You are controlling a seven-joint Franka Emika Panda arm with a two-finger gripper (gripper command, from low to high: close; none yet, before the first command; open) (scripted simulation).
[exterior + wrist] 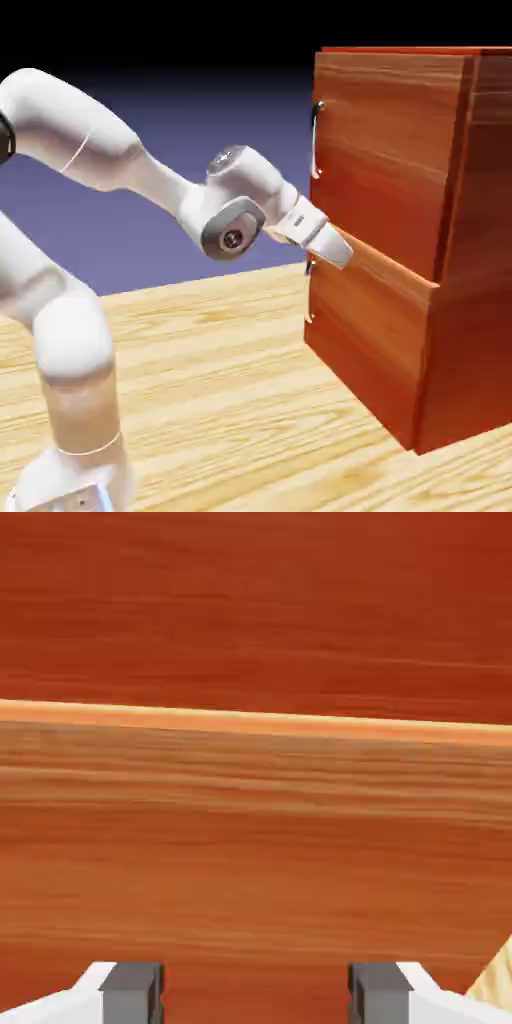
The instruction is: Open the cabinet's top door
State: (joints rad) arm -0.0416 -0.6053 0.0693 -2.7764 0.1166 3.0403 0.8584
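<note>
In the exterior view, I reach from the lower left of the frame toward the cabinet (400, 240), which stands on the table (220, 380) and fills the right side. My jaws (343, 252) sit at the middle of the frame, right against the cabinet's front at the seam where the top door (385, 150) meets the shorter lower panel (365, 335). Whether they touch the wood I cannot tell. The top door looks flush and closed. Its handle (316, 140) is a slim silver bar at the door's left edge in the upper middle of the frame, well above my jaws. A smaller handle (310, 292) on the lower panel lies just below them. I judge I am in the approach step, with nothing grasped, and I am too low for the right handle. The next move calls for rising along the front until the bar stands between my fingers, then closing on it and pulling back.

In the hand view, wood grain fills nearly the whole frame. A pale horizontal edge crosses the upper middle, which I take for the seam between the two panels. My two grey fingertips (131, 990) show at the bottom edge, spread apart with only wood beyond them, so my jaws are released and empty. No handle appears here. A sliver of table shows at the lower right corner.
</note>
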